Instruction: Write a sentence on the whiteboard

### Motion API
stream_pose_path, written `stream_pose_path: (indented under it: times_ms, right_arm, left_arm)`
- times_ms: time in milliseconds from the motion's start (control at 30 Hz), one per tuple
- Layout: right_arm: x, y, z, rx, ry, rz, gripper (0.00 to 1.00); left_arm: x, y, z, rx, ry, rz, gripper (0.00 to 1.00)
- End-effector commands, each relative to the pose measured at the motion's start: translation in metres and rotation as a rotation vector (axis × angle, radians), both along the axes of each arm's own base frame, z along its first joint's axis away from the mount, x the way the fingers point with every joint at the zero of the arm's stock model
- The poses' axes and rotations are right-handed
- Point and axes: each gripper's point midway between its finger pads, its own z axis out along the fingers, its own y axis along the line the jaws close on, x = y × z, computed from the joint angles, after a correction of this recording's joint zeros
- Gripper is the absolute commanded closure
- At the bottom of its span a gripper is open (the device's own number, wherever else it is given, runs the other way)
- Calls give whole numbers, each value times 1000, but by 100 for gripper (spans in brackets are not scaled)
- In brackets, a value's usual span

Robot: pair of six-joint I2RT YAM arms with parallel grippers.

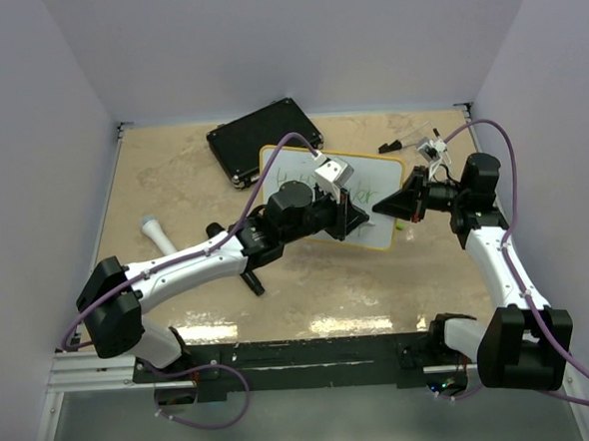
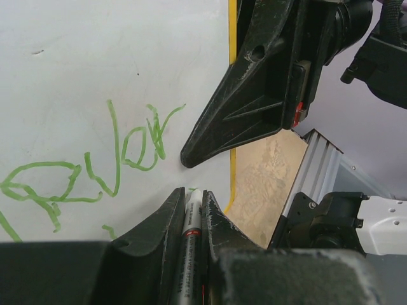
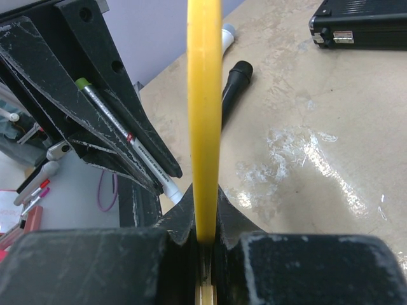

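The whiteboard (image 1: 370,174) is held tilted above mid-table with the green sentence (image 2: 121,149) scribbled across its white face (image 2: 76,70). My left gripper (image 1: 353,220) is shut on a grey marker (image 2: 191,222), and the marker's tip touches the board near its right side. In the left wrist view the marker stands between the fingertips of the left gripper (image 2: 193,190). My right gripper (image 1: 382,206) is shut on the board's right edge. The right wrist view shows the yellow rim (image 3: 204,95) pinched between the jaws of the right gripper (image 3: 205,197), with the marker (image 3: 127,143) just left of it.
A black case (image 1: 267,139) lies behind the board at the back. A white cylinder with a blue end (image 1: 157,233) lies at the left, and a black cap-like piece (image 1: 250,280) lies under the left arm. Small items (image 1: 410,138) sit at the back right.
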Motion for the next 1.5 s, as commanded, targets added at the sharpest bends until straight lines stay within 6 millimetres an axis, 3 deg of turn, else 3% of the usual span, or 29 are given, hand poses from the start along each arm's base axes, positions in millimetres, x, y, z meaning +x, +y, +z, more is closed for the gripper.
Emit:
stream_pose_path:
  times_ms: [0,267,800,1467]
  right_arm:
    - [-14,3,19,10,-83,66,100]
    - [-13,3,19,11,-81,66,100]
    - [-13,3,19,10,-81,65,100]
    - [-14,3,20,10,-86,66,100]
  left_arm:
    - [13,1,19,-31,-50,57,100]
    - [17,16,24,-21,-70,110,100]
    - [10,27,1,22,-38,108,100]
    - [1,-3,-6,-5,0,-6,100]
